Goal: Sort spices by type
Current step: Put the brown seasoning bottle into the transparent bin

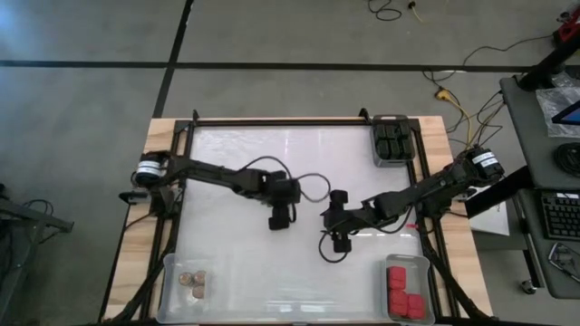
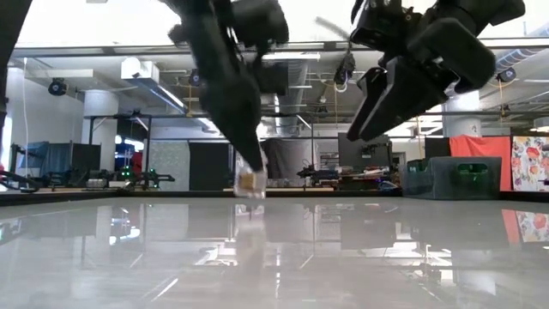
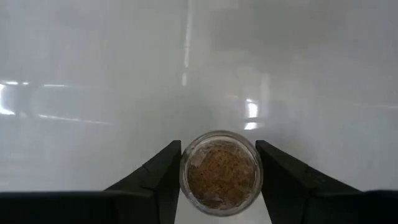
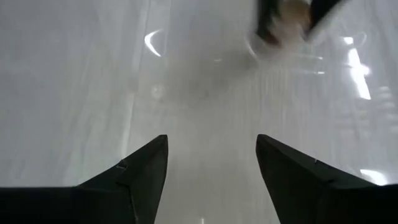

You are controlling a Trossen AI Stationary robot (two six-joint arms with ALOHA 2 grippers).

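A round clear spice jar of tan-brown powder [image 3: 221, 174] sits between the fingers of my left gripper [image 3: 219, 148], which is shut on it near the table's middle [image 1: 279, 217]. In the low view the jar [image 2: 250, 182] hangs just above the glossy white table, over its own reflection. My right gripper [image 1: 337, 237] hovers open a little to the right of it, above the table, with nothing between its fingers [image 4: 211, 149]. The right wrist view shows the jar [image 4: 291, 14] farther off, in the left gripper. My left gripper pinches the jar's round wall [image 3: 185, 177] between its two fingers, one on each opposite side. The fingers [image 2: 238, 129] slant steeply down from above. The jar stands upright in the hold, its top toward the wrist camera, lifted slightly clear of the table.
Three clear bins stand at the table's edges. The one at the far right [image 1: 391, 140] holds black jars. The near-left one [image 1: 172, 288] holds round tan-lidded jars. The near-right one [image 1: 419, 272] holds red blocky ones. The white table top between the bins is bare.
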